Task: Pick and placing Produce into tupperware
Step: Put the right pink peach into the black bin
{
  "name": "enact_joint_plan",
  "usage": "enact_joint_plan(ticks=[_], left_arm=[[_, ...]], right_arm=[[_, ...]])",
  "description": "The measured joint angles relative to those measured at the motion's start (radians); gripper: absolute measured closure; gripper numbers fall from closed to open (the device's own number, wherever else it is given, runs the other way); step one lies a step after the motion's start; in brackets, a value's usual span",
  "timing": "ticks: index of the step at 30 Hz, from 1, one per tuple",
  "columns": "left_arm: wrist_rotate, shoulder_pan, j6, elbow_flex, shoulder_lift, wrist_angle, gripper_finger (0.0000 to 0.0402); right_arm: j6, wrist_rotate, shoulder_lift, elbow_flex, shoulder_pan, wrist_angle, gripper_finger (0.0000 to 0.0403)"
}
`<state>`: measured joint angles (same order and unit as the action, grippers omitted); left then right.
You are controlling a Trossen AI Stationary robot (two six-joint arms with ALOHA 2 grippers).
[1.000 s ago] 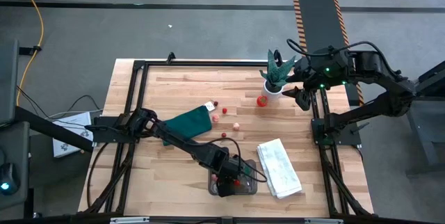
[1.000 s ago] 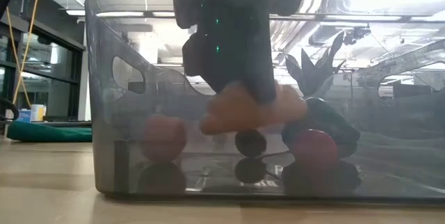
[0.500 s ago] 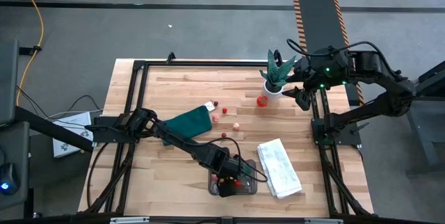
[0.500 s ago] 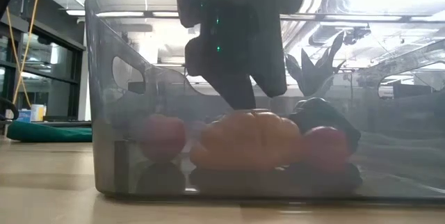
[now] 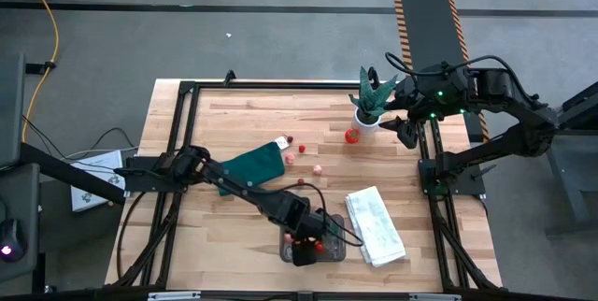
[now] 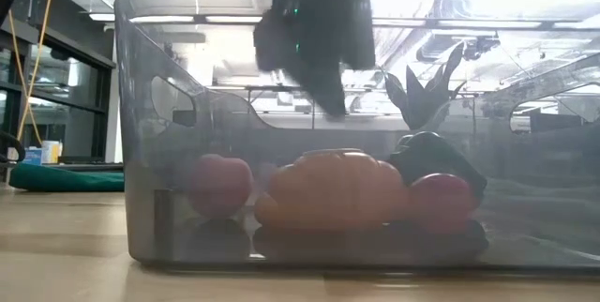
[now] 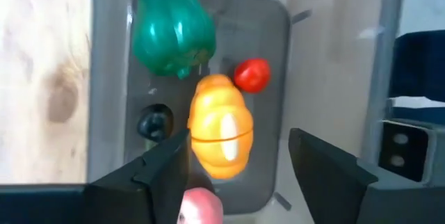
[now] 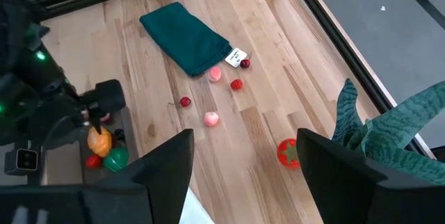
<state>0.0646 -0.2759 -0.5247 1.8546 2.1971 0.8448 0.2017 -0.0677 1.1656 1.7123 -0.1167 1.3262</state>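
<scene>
Left gripper (image 7: 236,161) (jaws apart) has seemingly lifted off the orange produce (image 7: 220,126) in the tupperware (image 6: 141,152)

The left arm reaches from its base at the left edge of the wooden surface (image 5: 234,114) diagonally toward the near middle, its wrist bent down so that the left claw (image 5: 305,245) points straight downward. In the left wrist view its two dark fingers (image 7: 163,172) stand apart with nothing between them. In the low view the claw hangs raised, its tip free of anything. The right arm waits folded at the far right corner, its right claw (image 5: 404,131) held above the surface edge, fingers (image 8: 167,161) spread wide and empty.
</scene>
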Motion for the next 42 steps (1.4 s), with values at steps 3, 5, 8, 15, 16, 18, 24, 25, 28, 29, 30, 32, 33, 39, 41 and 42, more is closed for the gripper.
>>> enact_joint_plan(ticks=[3,5,8,15,16,18,24,25,28,29,30,32,33,39,41,42], left_arm=[[-0.008,0.007,0.025,0.061,-0.001,0.061,0.0189],[-0.021,0.013,0.040,0.097,-0.001,0.111,0.0197],[-0.041,0.029,0.058,0.152,-0.001,0.173,0.0206],[-0.056,0.070,0.082,0.246,-0.001,0.354,0.0216],[-0.062,0.075,0.085,0.259,-0.001,0.384,0.0217],[-0.077,0.083,0.100,0.286,-0.001,0.436,0.0220],[-0.108,0.111,0.138,0.326,-0.003,0.523,0.0220],[-0.109,0.119,0.148,0.326,-0.008,0.538,0.0221],[-0.119,0.147,0.162,0.327,-0.024,0.568,0.0220],[-0.126,0.156,0.168,0.327,-0.031,0.593,0.0220],[-0.132,0.166,0.178,0.327,-0.037,0.607,0.0220],[-0.145,0.189,0.190,0.327,-0.056,0.627,0.0220],[-0.153,0.199,0.201,0.327,-0.066,0.650,0.0220],[-0.177,0.284,0.265,0.327,-0.141,0.706,0.0220],[-0.188,0.316,0.290,0.327,-0.168,0.733,0.0220],[-0.190,0.331,0.296,0.327,-0.182,0.732,0.0220]], right_arm=[[0.000,0.000,0.000,0.000,0.000,0.000,0.0158],[0.000,0.001,0.000,0.000,0.000,0.000,0.0158],[-0.001,0.001,0.000,0.000,0.000,0.000,0.0158],[-0.006,0.002,0.000,0.000,0.000,0.001,0.0158],[-0.011,0.002,0.000,0.000,0.000,0.001,0.0158],[-0.019,0.008,0.000,0.000,0.000,0.001,0.0158],[-0.026,0.008,0.000,0.000,0.000,0.001,0.0158],[-0.026,0.008,0.000,0.000,0.000,0.001,0.0158],[-0.027,0.009,0.000,0.000,0.000,0.001,0.0158],[-0.027,0.009,0.000,0.000,0.000,0.001,0.0158],[-0.027,0.012,0.000,0.000,0.000,0.001,0.0158],[-0.027,0.012,0.000,0.000,0.000,0.000,0.0158],[-0.027,0.012,0.000,0.000,0.000,0.001,0.0158],[-0.046,0.013,0.000,0.000,0.000,-0.006,0.0158],[-0.046,0.013,0.002,0.000,0.000,-0.007,0.0158],[-0.046,0.013,0.004,0.000,0.000,-0.009,0.0158]])
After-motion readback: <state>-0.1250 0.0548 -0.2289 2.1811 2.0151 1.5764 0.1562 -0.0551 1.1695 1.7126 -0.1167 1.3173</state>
